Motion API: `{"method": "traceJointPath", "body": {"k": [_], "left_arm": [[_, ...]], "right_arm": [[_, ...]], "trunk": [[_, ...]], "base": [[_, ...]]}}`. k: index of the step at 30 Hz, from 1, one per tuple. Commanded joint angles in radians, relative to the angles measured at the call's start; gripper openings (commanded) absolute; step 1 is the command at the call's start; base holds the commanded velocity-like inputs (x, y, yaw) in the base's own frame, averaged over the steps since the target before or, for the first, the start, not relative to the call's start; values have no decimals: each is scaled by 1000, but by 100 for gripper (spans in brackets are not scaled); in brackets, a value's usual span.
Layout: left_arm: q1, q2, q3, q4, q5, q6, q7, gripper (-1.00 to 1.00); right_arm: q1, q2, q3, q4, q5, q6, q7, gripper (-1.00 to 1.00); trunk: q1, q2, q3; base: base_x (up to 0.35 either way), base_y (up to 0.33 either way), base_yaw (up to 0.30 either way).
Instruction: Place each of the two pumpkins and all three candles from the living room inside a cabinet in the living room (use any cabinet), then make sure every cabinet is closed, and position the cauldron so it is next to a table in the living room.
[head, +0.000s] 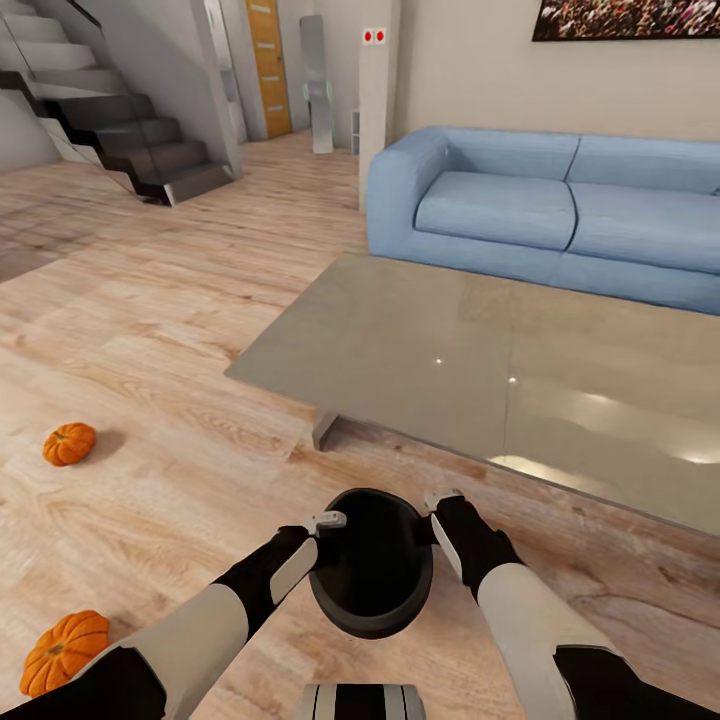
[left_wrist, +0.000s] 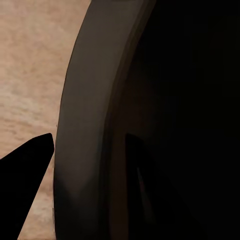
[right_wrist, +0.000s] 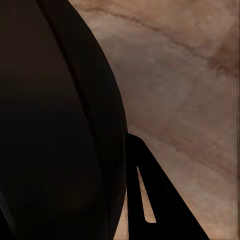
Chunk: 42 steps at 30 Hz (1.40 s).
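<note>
Head view, glossy black round cauldron (head: 372, 565)

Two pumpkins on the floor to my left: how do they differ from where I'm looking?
The far pumpkin lies whole in view, further from the robot and looking smaller; the near pumpkin sits close by the left arm, partly hidden behind it and looking larger. The near one seems a brighter orange. Both are ribbed, orange, and rest on the wood floor.
</note>
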Motion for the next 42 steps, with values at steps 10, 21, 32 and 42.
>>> {"method": "traceJointPath", "body": {"k": [10, 21, 32, 42], "left_arm": [[0, 2, -3, 10, -30, 8, 12, 100], [0, 2, -2, 10, -30, 8, 12, 100], [1, 2, -3, -6, -29, 7, 17, 100], [50, 17, -2, -131, -31, -18, 45, 100]], "right_arm": [[-1, 1, -32, 0, -33, 4, 3, 100], [-1, 1, -31, 0, -33, 8, 2, 100], [-1, 1, -30, -10, -33, 10, 4, 100], [38, 1, -25, -157, -32, 19, 4, 100]], "trunk": [[0, 0, -1], [0, 0, -1], [0, 0, -1], [0, 0, -1]], "base": [[21, -18, 0], [0, 0, 0], [0, 0, 0], [0, 0, 0]]}}
